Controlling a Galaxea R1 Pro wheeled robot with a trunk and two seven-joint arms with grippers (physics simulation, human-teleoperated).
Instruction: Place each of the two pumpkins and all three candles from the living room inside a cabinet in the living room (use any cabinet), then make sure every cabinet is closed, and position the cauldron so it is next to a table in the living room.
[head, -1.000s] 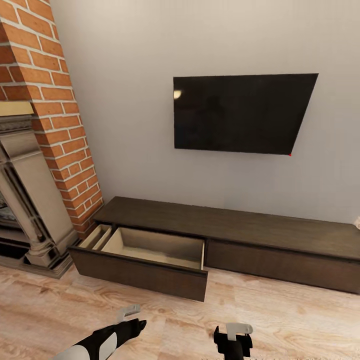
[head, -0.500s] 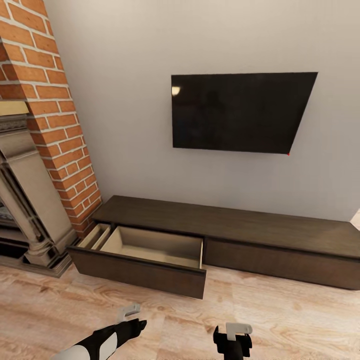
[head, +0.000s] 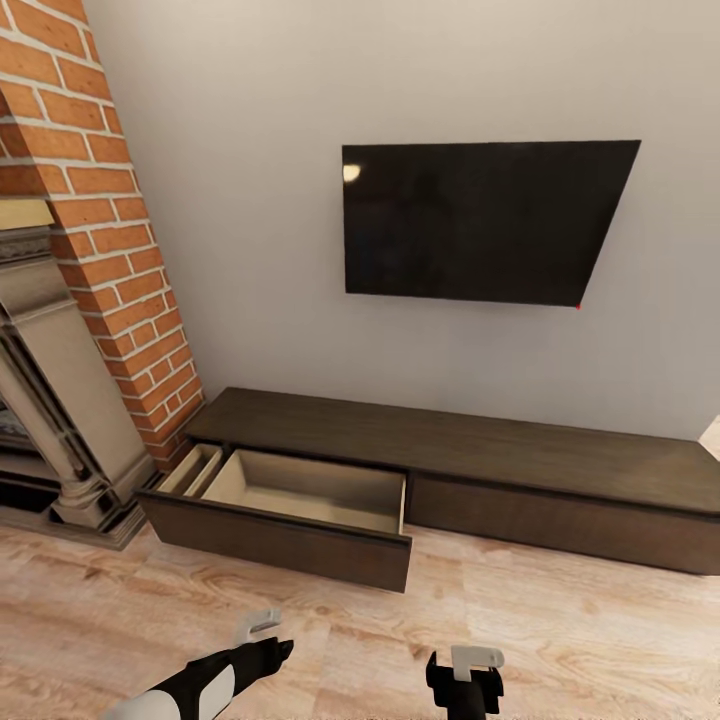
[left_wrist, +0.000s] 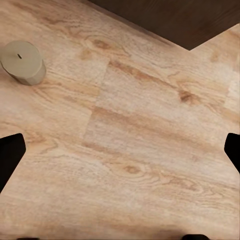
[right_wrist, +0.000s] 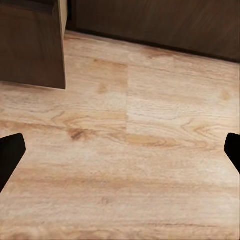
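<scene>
Since a second ago the whole head view has slid: the cabinet (head: 450, 470) sits a little higher in frame and the fireplace (head: 55, 400) further toward the edge. That is camera travel; the furniture itself lies as it did. Both arms hold the same low spots at the bottom of the head view.

Cabinet: long, low, dark brown, against the pale wall below a black wall screen (head: 480, 222). Its left drawer (head: 290, 520) is pulled out over the wood floor (head: 580, 640), pale beige inside, nothing visible in the part that shows. A narrow beige compartment lies just beside it on the fireplace side. The right drawer front is flush and closed. A brick column (head: 100, 220) rises between fireplace and wall.

Left gripper (head: 262, 632): tilted, over bare floor short of the open drawer. In the left wrist view its dark fingertips (left_wrist: 11, 155) stand far apart at opposite edges, nothing between them. One candle (left_wrist: 22, 62), stubby grey-beige with a small wick, stands upright on the floor in that view, well apart from the fingertips and from the dark cabinet corner.

Right gripper (head: 470, 672): also low over the floor. In the right wrist view its fingertips (right_wrist: 10, 157) are spread wide, empty, with the drawer's dark corner (right_wrist: 32, 47) ahead.
</scene>
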